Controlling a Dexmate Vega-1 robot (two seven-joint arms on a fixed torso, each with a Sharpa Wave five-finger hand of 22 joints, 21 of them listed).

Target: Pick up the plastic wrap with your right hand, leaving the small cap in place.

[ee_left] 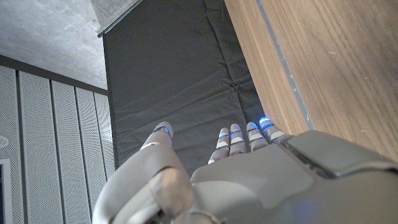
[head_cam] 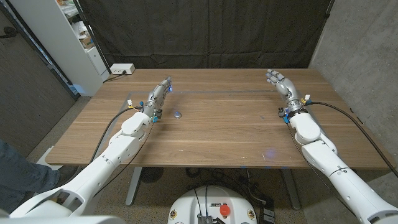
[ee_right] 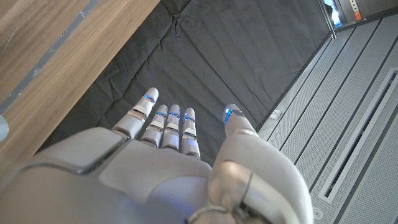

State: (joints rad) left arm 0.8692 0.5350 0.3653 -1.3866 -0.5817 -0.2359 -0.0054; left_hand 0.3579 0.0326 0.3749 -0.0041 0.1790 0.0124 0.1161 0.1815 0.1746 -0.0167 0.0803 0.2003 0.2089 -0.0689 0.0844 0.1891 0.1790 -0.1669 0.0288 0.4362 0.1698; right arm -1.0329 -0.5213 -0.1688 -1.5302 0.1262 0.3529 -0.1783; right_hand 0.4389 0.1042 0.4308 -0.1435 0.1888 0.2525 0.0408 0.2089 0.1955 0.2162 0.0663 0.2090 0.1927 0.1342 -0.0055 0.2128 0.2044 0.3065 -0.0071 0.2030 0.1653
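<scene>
The left hand (head_cam: 160, 92) was over the left part of the wooden bench (head_cam: 224, 130), toward the far side, with its fingers (head_cam: 166, 83) stretched out toward the far edge. It held nothing. In the left wrist view the same hand (ee_left: 249, 180) showed its fingers (ee_left: 239, 138) straight and side by side, with the thumb apart from them.

The right hand (head_cam: 280, 83) was over the right part of the bench, also toward the far side, well apart from the left one. Its fingers (head_cam: 274, 76) were straight and it held nothing. In the right wrist view this hand (ee_right: 161, 168) had its fingers (ee_right: 168, 124) straight and close together, and the thumb stood to the side.

A small cap (head_cam: 178, 114) lay on the bench just beside the left hand, toward the middle, and touched neither hand. It was well apart from the right hand. Whether plastic wrap was around it I could not tell, because it was too small.

A black curtain (head_cam: 205, 31) hung behind the bench. A white power strip (head_cam: 122, 69) lay on the bench near the far left corner.
</scene>
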